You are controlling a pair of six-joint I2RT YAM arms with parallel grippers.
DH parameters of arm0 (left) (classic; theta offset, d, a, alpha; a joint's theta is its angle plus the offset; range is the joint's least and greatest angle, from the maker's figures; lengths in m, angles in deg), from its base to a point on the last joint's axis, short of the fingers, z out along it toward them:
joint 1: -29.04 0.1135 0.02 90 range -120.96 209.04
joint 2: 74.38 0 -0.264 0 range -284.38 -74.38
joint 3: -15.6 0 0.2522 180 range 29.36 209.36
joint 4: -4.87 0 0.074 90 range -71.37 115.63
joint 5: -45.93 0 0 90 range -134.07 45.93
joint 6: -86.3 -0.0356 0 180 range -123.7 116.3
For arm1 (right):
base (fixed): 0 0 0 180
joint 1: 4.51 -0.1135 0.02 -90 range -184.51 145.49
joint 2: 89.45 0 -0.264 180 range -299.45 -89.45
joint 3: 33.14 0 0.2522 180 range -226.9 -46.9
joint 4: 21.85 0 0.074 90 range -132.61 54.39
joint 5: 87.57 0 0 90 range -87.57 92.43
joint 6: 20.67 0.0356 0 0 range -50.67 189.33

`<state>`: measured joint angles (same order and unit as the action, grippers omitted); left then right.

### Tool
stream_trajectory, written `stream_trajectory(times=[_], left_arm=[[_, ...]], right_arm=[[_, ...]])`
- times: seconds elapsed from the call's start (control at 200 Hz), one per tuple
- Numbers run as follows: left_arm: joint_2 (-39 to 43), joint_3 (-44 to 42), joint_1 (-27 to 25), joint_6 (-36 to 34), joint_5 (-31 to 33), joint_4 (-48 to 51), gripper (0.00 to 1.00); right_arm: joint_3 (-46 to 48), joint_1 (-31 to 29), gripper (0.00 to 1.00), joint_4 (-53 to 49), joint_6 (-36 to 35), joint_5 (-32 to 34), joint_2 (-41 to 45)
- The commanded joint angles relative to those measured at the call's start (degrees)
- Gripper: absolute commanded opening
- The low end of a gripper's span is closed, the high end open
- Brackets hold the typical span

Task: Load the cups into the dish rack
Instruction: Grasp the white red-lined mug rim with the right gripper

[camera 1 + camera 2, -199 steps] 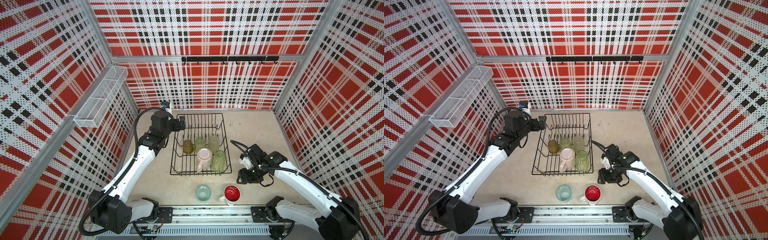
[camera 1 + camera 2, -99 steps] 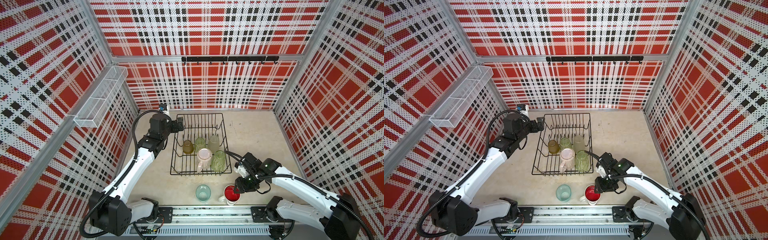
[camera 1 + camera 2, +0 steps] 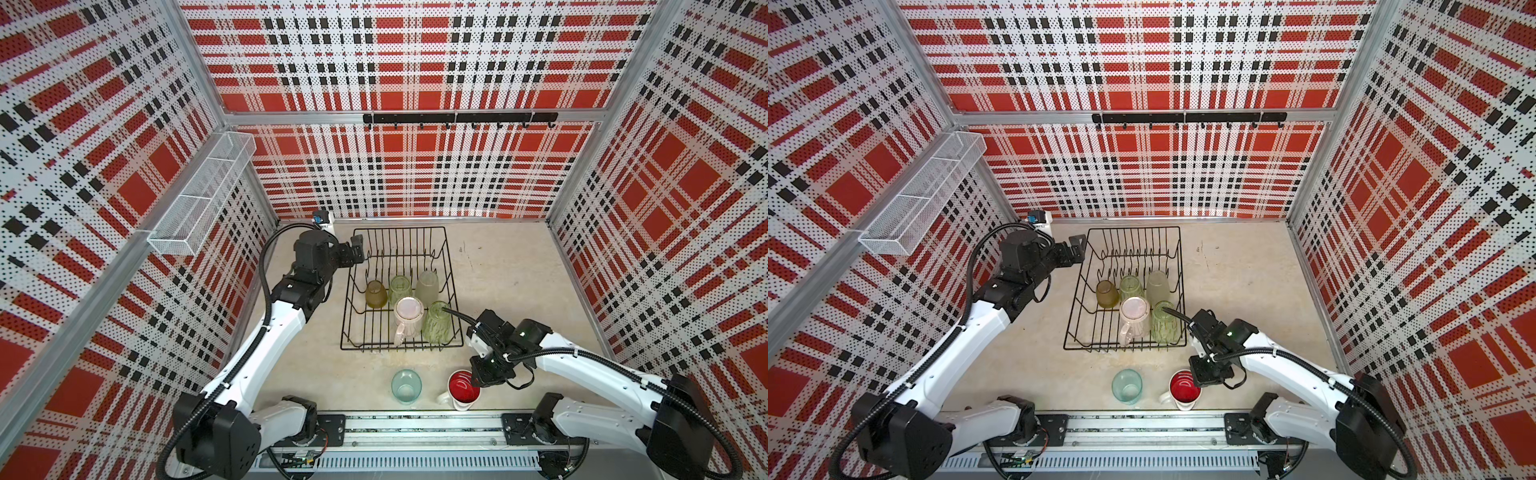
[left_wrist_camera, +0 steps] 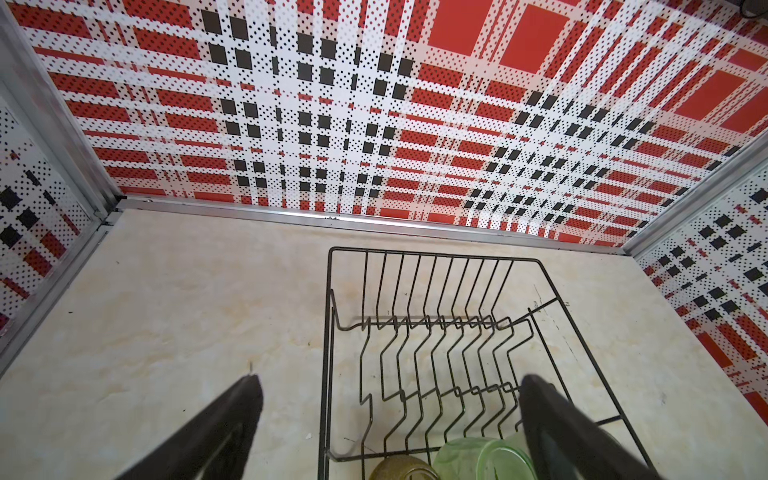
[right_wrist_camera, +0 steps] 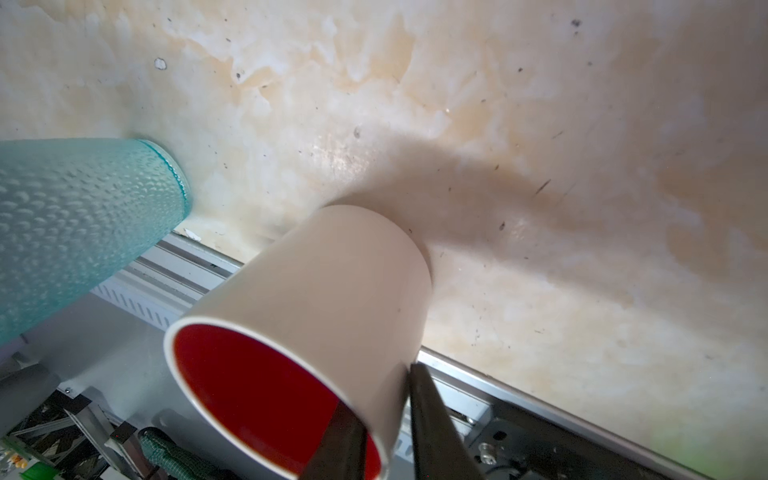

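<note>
Steeply bent down, right gripper (image 5: 378,388) pinches the white mug's (image 3: 459,395) rim; left gripper (image 4: 388,380) hovers, fingers splayed, over the dish rack's (image 3: 401,348) far-left corner.

red plaid pegboard walls (image 3: 415,62), beige marbled tabletop (image 3: 498,270)

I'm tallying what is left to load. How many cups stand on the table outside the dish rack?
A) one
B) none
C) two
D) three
C: only the teal tumbler and the white mug stand on the table, in front of the dish rack; the rest sit inside it.
</note>
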<state>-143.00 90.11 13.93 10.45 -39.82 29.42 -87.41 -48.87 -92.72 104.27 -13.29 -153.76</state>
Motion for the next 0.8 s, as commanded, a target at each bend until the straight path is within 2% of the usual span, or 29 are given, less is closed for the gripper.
stream_trajectory(times=[0.0, 0.316, 0.561, 0.621, 0.717, 0.797], left_arm=[[1.6, -0.5, 1.8, 0.3, -1.1, -0.9, 0.99], [2.3, -1.3, 2.7, 0.5, -1.1, -1.1, 1.00], [2.5, -0.9, 3.1, 0.6, -1.7, -1.1, 1.00], [2.9, -0.9, 3.0, 1.1, 0.1, -0.8, 1.00], [4.5, -1.5, 3.4, 2.5, 6.9, -0.2, 0.98], [6.8, -2.7, 4.2, 3.7, 8.5, -1.6, 0.98]], right_arm=[[0.9, -0.4, 0.19, 1.0, 0.8, 3.4, -0.2], [1.1, -0.7, 0.24, 3.3, 2.2, 7.0, -1.4], [-0.1, -0.7, 0.14, 0.6, 3.4, 11.1, 1.7], [0.0, -0.7, 0.10, 0.5, 4.1, 12.3, 2.5], [-0.1, -0.7, 0.07, 0.0, 5.1, 13.4, 3.5], [-0.6, -0.7, 0.02, -1.0, 6.3, 15.4, 5.0]])
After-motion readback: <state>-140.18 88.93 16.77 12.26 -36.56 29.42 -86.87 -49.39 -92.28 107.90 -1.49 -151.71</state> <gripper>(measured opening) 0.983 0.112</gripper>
